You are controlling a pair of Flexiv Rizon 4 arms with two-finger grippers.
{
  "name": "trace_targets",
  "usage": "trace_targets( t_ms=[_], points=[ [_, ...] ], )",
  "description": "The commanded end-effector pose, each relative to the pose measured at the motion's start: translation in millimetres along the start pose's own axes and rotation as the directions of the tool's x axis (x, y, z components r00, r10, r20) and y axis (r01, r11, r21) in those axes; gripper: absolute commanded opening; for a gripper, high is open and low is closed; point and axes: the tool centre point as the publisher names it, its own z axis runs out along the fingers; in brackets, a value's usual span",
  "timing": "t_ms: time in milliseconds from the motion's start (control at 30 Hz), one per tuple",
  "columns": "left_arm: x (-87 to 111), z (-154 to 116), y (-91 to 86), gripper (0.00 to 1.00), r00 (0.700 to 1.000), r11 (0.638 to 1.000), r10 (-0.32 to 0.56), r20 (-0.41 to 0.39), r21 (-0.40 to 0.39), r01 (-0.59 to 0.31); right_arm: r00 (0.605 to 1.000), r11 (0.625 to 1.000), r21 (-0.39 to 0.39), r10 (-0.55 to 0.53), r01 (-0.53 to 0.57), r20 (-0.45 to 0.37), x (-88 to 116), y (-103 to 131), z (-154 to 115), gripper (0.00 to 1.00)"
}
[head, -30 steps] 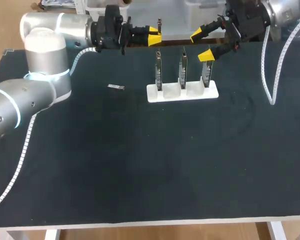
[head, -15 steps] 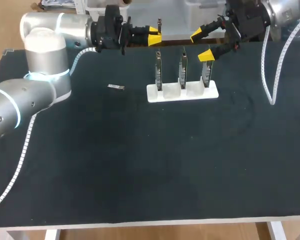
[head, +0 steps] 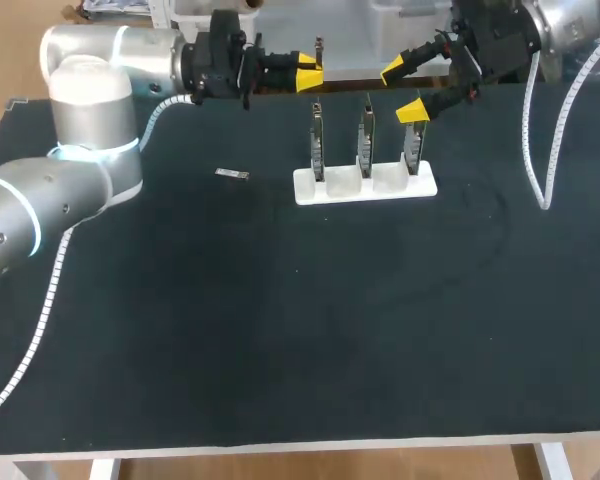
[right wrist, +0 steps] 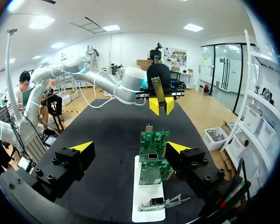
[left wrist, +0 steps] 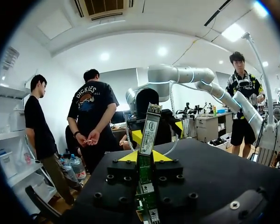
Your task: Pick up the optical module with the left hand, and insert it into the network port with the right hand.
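**Matt cloth, smooth plastic, bare metal**

The table (head: 280, 330) wears a matt black mat. At twelve o'clock, the stand (head: 365, 186) looks like smooth white plastic, and its boards (right wrist: 154, 140) are glossy green. The optical module (left wrist: 149, 128) shows dull grey metal. The left arm (head: 80, 90) has a glossy silver shell.

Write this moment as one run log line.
left gripper: shut on optical module | right gripper: open, by board rack | insertion: not yet done

Black desk (head: 280, 330). White stand (head: 365, 186) sat just ahead of and beneath the right jaws, three boards (head: 365, 135) upright in it. Small silvery piece (head: 232, 174) lay flat behind the left jaws, apart from the stand.
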Motion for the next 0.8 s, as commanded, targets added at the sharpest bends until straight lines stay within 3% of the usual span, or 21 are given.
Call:
trace_targets(
  t_ms=[33, 500, 800],
  points=[
    [2.1, -0.6, 7.7, 0.00, 1.000, 0.994, -0.007, 0.001, 0.113, 0.007, 1.000, 1.000, -0.001, 0.000, 0.000, 0.000, -0.2, -0.7, -0.1, 1.00],
    [-20.1, 19.0, -4.0, 0.00, 0.997, 0.995, -0.045, -0.066, 0.080, 0.050, 1.000, 1.000, -0.001, 0.000, 0.000, 0.000, -0.2, -0.7, -0.1, 1.00],
    [-15.5, 40.1, -16.8, 0.00, 0.994, 0.994, -0.091, -0.056, 0.057, 0.094, 1.000, 1.000, -0.001, 0.000, 0.000, 0.000, -0.2, -0.7, -0.1, 1.00]
  ],
)
